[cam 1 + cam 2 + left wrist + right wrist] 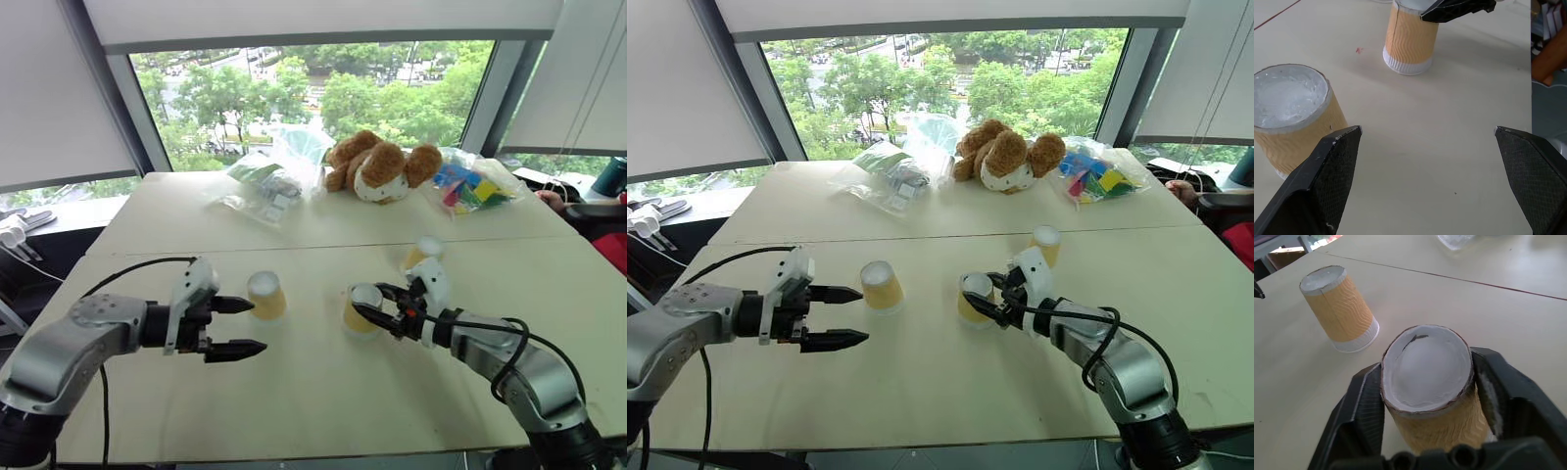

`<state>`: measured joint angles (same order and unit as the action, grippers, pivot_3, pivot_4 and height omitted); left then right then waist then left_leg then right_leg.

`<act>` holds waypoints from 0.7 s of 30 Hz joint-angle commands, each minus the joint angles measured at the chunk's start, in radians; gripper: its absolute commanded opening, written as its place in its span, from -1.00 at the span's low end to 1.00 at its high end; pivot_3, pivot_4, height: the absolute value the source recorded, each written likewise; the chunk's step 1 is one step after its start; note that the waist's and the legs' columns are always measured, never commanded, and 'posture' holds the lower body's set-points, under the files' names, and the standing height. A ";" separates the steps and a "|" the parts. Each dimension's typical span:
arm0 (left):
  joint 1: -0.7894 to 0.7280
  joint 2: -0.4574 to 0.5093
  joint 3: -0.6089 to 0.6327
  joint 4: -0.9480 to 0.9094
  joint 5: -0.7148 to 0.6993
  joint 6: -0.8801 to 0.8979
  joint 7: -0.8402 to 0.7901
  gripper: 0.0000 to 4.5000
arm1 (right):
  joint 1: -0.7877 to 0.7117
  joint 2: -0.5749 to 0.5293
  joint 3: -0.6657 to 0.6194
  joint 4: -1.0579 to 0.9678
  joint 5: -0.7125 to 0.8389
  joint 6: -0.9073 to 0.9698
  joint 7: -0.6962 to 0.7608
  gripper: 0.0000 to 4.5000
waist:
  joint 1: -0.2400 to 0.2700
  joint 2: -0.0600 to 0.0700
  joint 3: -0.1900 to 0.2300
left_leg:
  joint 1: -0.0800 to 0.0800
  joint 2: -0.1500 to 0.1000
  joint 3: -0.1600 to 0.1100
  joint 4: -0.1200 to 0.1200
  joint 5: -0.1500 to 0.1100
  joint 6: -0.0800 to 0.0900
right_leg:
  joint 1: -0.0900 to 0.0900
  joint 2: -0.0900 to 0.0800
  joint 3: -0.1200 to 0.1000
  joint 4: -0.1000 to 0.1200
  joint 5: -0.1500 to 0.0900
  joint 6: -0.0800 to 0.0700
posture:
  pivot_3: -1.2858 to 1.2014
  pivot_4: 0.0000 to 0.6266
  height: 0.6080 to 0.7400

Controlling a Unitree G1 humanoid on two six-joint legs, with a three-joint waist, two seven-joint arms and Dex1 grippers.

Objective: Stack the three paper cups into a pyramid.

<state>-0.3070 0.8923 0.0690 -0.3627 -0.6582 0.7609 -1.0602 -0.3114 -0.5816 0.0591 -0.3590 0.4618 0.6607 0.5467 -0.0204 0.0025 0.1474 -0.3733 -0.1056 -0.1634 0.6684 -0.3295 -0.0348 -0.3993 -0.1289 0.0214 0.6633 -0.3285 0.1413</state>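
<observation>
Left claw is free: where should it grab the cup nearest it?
Grip the cup across its ribbed side wall, about mid-height, coming in level from the robot's left where the open left claw sits. It stands upside down, so its closed base offers no rim.

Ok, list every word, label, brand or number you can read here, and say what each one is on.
No readable text.
Paper cups: plain wavy orange sides, white bases, no print.
Clear bags by the window: printed packaging inside, too small to read.
Bag of coloured toys: no legible lettering.
Table: a small red mark, not a character.
</observation>
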 commanded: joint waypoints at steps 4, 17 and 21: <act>0.004 0.007 0.044 -0.032 -0.027 0.005 0.022 1.00 | -0.023 -0.004 -0.053 -0.044 0.015 -0.008 0.032 0.98 | 0.001 0.000 0.000 | 0.000 0.000 0.000 0.000 0.000 0.000 | 0.000 0.000 0.000 0.000 0.000 0.000 | 0.03 -0.52 1.00; -0.065 -0.036 0.016 0.015 -0.032 -0.008 0.023 1.00 | -0.129 -0.111 -0.336 0.165 -0.002 -0.015 -0.082 0.98 | 0.002 0.000 0.000 | 0.000 0.000 0.001 0.000 0.000 0.000 | 0.000 0.000 0.000 0.000 0.000 0.000 | 0.03 -0.52 1.00; -0.067 -0.048 0.002 0.016 -0.016 -0.014 0.024 1.00 | -0.259 -0.065 -0.246 0.489 -0.144 -0.212 -0.092 0.98 | -0.012 0.000 0.000 | 0.001 0.000 0.004 0.000 0.000 0.000 | -0.001 -0.001 0.000 0.001 0.000 0.000 | 0.03 -0.52 1.00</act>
<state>-0.3649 0.8422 0.0624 -0.3348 -0.6794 0.7637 -1.0390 -0.5151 -0.6633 -0.2115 0.0522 0.3639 0.5474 0.4457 -0.0324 0.0023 0.1473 -0.3735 -0.1050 -0.1588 0.6676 -0.3295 -0.0348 -0.4018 -0.1295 0.0219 0.6650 -0.3285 0.1413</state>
